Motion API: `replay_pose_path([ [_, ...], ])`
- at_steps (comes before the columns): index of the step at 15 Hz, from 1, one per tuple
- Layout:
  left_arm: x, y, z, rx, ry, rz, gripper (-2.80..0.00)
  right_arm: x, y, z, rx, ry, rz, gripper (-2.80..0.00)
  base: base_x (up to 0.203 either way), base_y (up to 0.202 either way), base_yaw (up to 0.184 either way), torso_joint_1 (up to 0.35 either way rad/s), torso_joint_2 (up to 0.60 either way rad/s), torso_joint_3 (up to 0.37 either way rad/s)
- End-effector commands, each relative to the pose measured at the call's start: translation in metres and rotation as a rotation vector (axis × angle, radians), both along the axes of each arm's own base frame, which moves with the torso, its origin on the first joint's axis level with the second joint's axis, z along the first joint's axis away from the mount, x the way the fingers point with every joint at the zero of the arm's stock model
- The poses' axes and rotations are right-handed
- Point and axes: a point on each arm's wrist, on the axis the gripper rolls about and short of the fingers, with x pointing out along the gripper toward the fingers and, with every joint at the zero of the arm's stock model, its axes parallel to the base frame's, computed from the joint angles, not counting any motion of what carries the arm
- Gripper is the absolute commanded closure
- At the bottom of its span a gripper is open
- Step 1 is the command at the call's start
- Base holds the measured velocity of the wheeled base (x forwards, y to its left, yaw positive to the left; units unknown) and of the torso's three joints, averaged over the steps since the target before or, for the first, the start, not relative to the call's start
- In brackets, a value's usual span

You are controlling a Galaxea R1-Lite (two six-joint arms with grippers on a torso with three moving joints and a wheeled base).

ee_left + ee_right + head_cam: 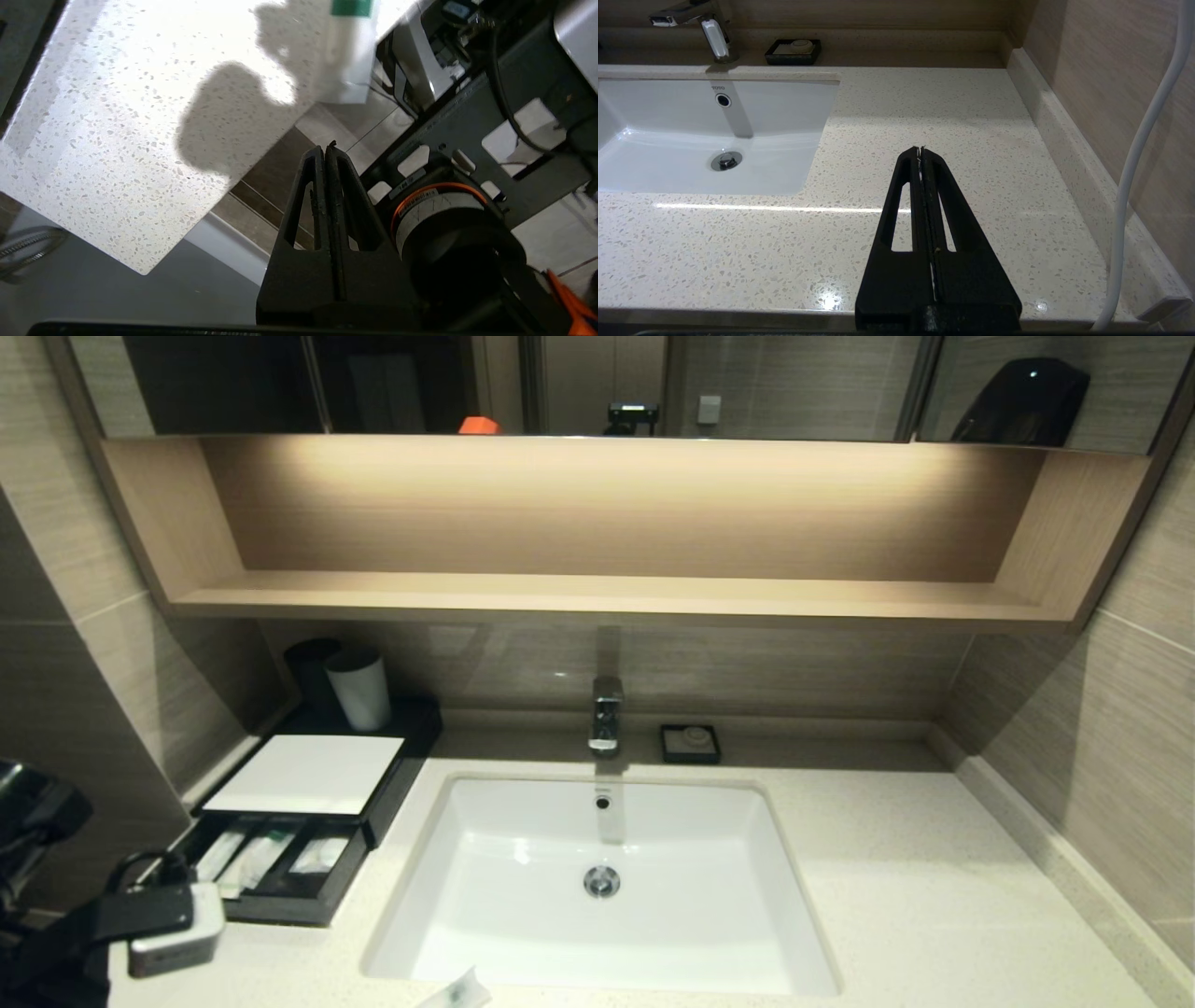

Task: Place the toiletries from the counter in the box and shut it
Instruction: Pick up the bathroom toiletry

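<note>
The black box (pixel 303 773) with its white top panel stands on the counter (pixel 934 896) at the left. Its front drawer (pixel 280 901) is pulled out, with slim wrapped toiletries (pixel 257 861) lying in its compartments. One more packet (pixel 457 991) with a green mark lies at the counter's front edge, below the basin; in the left wrist view this packet (pixel 348 51) overhangs the edge. My left gripper (pixel 327 148) is shut and empty, off the counter's front edge, short of that packet. My right gripper (pixel 920 150) is shut and empty, held level above counter height, in front of the counter's right part.
The white basin (pixel 597 887) fills the middle of the counter, with the faucet (pixel 606 714) behind it. A small black soap dish (pixel 690 744) sits by the back wall. Two cups (pixel 359 686) stand behind the box. A wooden shelf (pixel 597 593) runs above. My left arm (pixel 159 915) is at the lower left.
</note>
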Motion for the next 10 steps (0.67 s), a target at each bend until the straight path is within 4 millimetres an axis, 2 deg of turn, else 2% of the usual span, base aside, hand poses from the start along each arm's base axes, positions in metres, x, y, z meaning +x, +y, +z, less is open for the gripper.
replay_pose_path([
  [1, -0.022, -0.002, -0.005, 0.005, -0.017, -0.046, 0.0, 0.0, 0.0, 0.0, 0.0, 0.0, 0.0, 0.0, 0.0, 0.0, 0.0, 0.0, 0.0, 0.0],
  [6, -0.031, -0.003, -0.006, -0.008, -0.033, -0.053, 0.0, 0.0, 0.0, 0.0, 0.0, 0.0, 0.0, 0.0, 0.0, 0.0, 0.0, 0.0, 0.0, 0.0],
  [10, -0.018, -0.004, 0.011, -0.038, -0.099, -0.065, 0.0, 0.0, 0.0, 0.0, 0.0, 0.0, 0.0, 0.0, 0.0, 0.0, 0.0, 0.0, 0.0, 0.0],
])
